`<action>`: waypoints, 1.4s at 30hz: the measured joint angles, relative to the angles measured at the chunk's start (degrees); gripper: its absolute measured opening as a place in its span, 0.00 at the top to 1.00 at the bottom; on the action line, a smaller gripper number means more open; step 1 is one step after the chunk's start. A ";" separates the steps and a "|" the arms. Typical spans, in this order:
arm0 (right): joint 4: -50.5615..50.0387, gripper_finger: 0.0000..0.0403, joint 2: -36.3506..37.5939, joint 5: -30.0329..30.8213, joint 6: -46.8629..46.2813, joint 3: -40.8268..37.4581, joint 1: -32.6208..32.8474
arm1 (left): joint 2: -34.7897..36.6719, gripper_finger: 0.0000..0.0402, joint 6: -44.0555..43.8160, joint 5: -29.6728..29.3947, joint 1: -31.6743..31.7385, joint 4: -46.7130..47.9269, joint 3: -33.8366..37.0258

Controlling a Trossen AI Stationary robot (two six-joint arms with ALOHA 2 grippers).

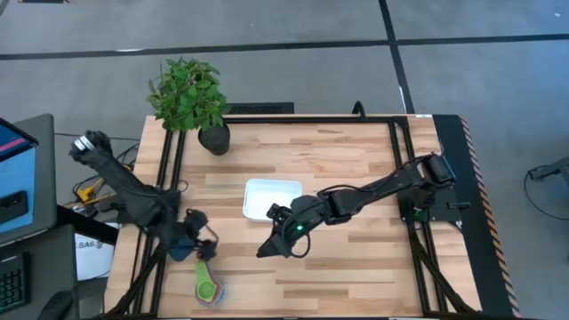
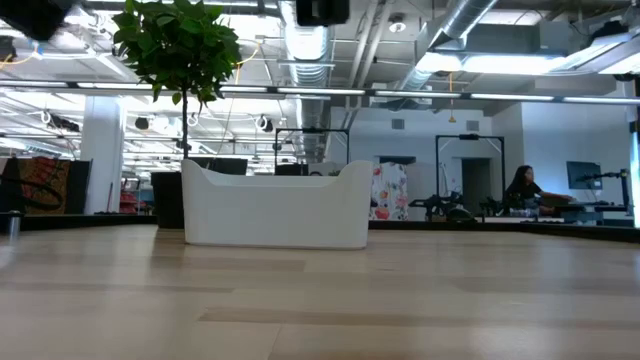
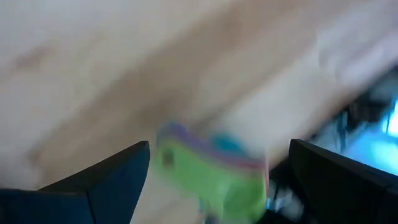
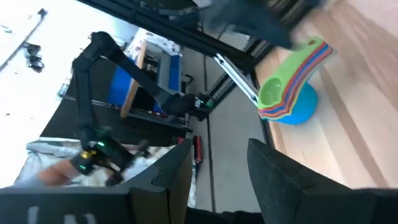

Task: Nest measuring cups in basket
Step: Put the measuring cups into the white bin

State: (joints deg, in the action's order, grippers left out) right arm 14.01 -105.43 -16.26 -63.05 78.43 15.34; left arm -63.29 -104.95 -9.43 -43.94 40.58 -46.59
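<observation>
Only one marking is coming close to reading. In the high view, a white sheet (image 1: 89,252) lying on the floor beside the table's left edge is showing dark characters that look like "SA6"; the last character is staying uncertain. A strip of orange and white warning stripes (image 1: 469,169) is running along the table's right edge, carrying no words. In the low view, a red and black banner (image 2: 40,185) and a colourful board (image 2: 390,190) are standing far back in the room, their print too small to make out.
</observation>
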 joint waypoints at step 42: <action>-6.95 0.56 2.87 4.36 -1.52 -0.04 1.92 | -25.91 0.07 -18.29 -9.92 -18.75 -17.13 -3.02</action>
State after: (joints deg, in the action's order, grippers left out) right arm 7.06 -102.56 -11.90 -64.56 78.39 17.26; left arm -89.20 -123.24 -19.35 -62.69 23.45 -49.62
